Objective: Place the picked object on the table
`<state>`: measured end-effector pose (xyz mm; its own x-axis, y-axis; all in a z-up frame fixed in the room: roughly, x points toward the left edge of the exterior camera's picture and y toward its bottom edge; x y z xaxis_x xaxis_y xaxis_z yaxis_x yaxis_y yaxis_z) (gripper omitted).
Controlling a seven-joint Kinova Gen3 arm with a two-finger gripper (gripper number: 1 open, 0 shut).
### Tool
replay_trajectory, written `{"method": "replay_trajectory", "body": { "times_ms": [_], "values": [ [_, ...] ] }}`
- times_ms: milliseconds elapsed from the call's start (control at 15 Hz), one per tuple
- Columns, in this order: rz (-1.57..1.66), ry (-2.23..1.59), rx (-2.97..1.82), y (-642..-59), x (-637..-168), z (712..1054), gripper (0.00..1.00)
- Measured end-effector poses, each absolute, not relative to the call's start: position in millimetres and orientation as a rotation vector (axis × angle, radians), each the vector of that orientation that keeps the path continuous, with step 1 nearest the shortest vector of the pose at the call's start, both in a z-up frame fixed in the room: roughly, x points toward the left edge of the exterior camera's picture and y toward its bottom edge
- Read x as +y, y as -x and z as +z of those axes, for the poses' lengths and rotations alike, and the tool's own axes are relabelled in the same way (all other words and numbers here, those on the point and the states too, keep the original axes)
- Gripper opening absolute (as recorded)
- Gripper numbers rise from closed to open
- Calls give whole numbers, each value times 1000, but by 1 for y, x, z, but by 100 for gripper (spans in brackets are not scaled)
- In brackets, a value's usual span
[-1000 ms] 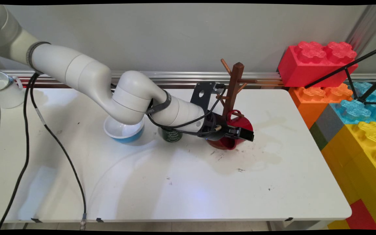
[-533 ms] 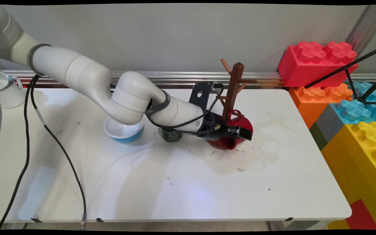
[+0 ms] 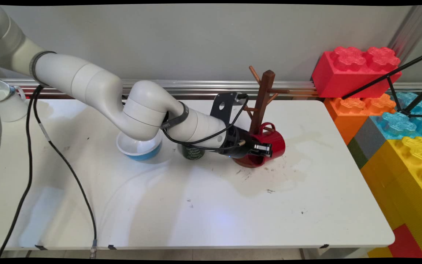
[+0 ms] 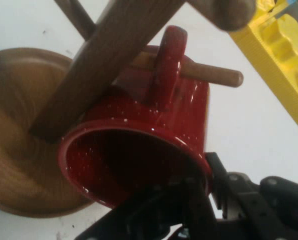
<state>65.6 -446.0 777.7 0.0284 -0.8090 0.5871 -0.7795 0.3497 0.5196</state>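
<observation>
**Gripping a red mug at the mug tree**

Clamping the gripper (image 3: 266, 149) on the rim of the mug (image 3: 269, 141): one finger inside the mouth, the other outside the wall, as the hand view (image 4: 209, 187) is showing. Hanging the mug (image 4: 154, 145) by its handle (image 4: 166, 65) on a low peg (image 4: 209, 74) of the tree (image 3: 264, 99), mouth tilting down toward the tree's round base (image 4: 14, 150). Judging the speckled mug as enamel: stiff, fairly light, glossy and so likely slippery; gripping at the rim or the handle looking best. Standing just beside: a dark green jar (image 3: 192, 152), then a white and blue bowl (image 3: 139, 148), partly hiding under the arm. Resting at the far left: a white cup (image 3: 4, 101). Showing scuffs and faint stains across the white table (image 3: 211, 205); bordering the right side, big toy bricks (image 3: 398, 121); closing the back, a grey wall.
</observation>
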Motion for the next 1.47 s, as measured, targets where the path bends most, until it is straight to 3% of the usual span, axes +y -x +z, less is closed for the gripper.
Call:
{"method": "replay_trajectory", "body": {
  "times_ms": [1467],
  "values": [
    [-135,-1401,-1679,-62,-431,801,0]
  ]
}}
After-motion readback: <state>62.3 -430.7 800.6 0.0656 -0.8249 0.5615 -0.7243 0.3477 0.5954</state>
